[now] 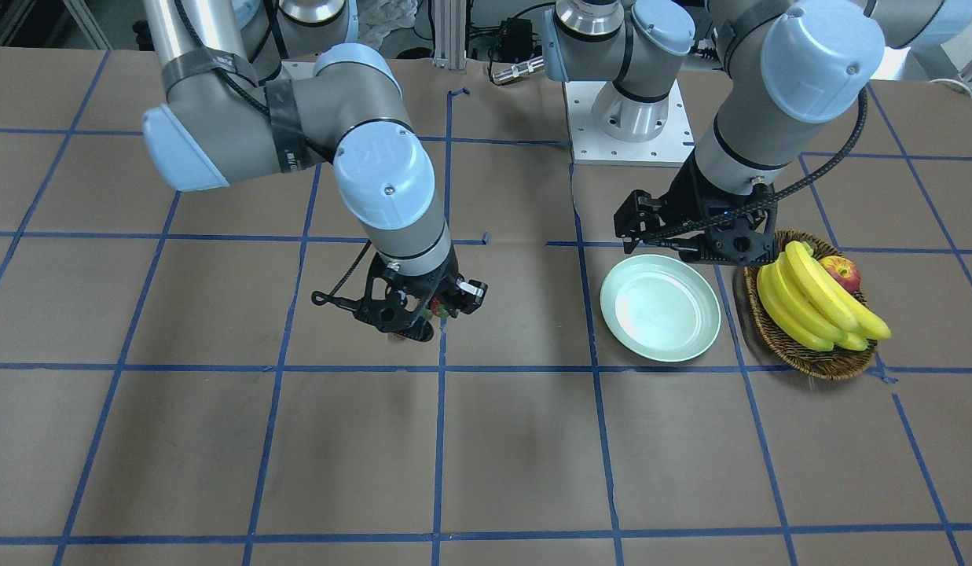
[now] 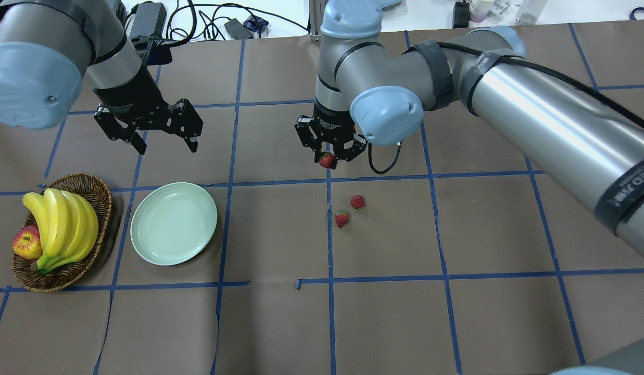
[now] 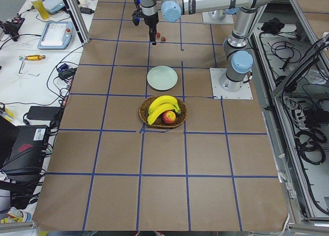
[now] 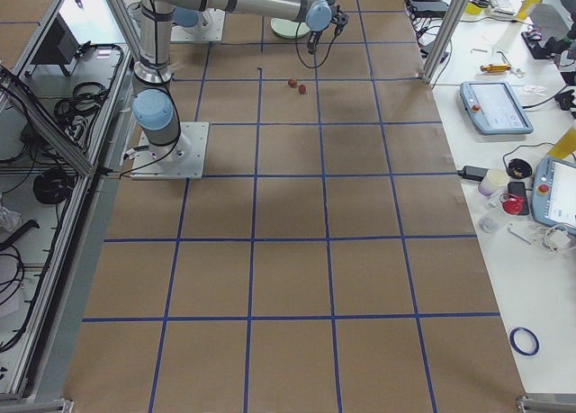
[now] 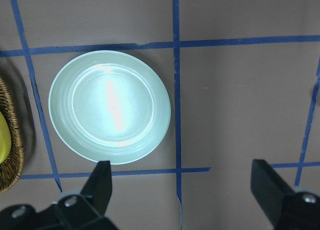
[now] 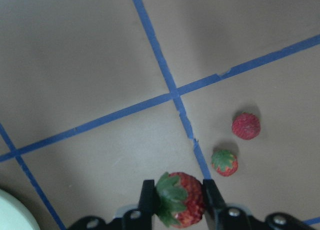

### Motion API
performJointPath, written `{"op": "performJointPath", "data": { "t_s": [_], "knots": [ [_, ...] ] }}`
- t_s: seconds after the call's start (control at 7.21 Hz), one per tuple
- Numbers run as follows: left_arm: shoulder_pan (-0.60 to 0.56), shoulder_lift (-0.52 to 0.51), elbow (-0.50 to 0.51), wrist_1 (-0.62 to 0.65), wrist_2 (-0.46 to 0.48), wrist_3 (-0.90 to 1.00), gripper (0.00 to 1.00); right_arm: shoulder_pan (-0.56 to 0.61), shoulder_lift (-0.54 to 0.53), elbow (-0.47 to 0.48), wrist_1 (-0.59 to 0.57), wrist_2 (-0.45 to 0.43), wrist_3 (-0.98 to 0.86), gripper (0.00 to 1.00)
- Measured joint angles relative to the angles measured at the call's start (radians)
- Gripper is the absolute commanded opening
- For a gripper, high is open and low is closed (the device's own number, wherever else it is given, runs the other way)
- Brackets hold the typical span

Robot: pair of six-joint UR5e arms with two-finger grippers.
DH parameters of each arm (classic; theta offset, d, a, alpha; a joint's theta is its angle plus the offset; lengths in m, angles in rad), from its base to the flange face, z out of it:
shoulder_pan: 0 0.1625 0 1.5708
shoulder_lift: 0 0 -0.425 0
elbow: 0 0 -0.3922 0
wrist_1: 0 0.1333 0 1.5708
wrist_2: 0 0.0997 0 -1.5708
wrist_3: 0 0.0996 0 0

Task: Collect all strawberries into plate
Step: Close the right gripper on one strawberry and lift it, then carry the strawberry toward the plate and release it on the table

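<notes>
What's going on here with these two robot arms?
The right gripper, jaws shut, holds one strawberry. Two other strawberries lie on the table nearby. The pale green plate is empty, and the left gripper hangs open near it. A basket of bananas and an apple sits beside the plate.

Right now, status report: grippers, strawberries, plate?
Right gripper shut on one strawberry, raised. Left gripper open, empty. Two strawberries on the table; plate empty. Basket beside plate, not in the way.
</notes>
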Motion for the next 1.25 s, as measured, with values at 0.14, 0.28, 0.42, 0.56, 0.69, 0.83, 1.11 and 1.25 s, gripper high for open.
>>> {"op": "performJointPath", "data": {
  "t_s": [0.14, 0.28, 0.42, 0.56, 0.69, 0.83, 1.11, 1.25],
  "knots": [
    [0.004, -0.003, -0.002, 0.0, 0.0, -0.001, 1.0, 0.036, 0.034, 0.004, -0.038, 0.001, -0.008, 0.0],
    [0.005, -0.006, -0.004, 0.0, 0.0, -0.001, 1.0, 0.059, 0.068, 0.013, -0.073, 0.009, -0.018, 0.0],
    [0.006, -0.01, -0.005, 0.0, 0.0, -0.001, 1.0, 0.069, 0.096, 0.03, -0.094, 0.026, -0.042, 0.0],
    [0.006, -0.013, -0.007, 0.0, 0.0, -0.001, 1.0, 0.073, 0.113, 0.049, -0.104, 0.035, -0.064, 0.15],
    [0.006, -0.015, -0.014, 0.0, 0.0, -0.003, 1.0, 0.074, 0.122, 0.067, -0.11, 0.039, -0.074, 0.41],
    [0.006, -0.017, -0.026, 0.0, 0.0, -0.005, 1.0, 0.074, 0.128, 0.08, -0.116, 0.041, -0.076, 0.71],
    [0.006, -0.019, -0.043, 0.0, 0.0, -0.007, 1.0, 0.075, 0.133, 0.092, -0.119, 0.043, -0.073, 0.83],
    [0.006, -0.019, -0.047, 0.0, 0.001, -0.006, 1.0, 0.075, 0.133, 0.094, -0.12, 0.043, -0.072, 0.83]
  ]
}}
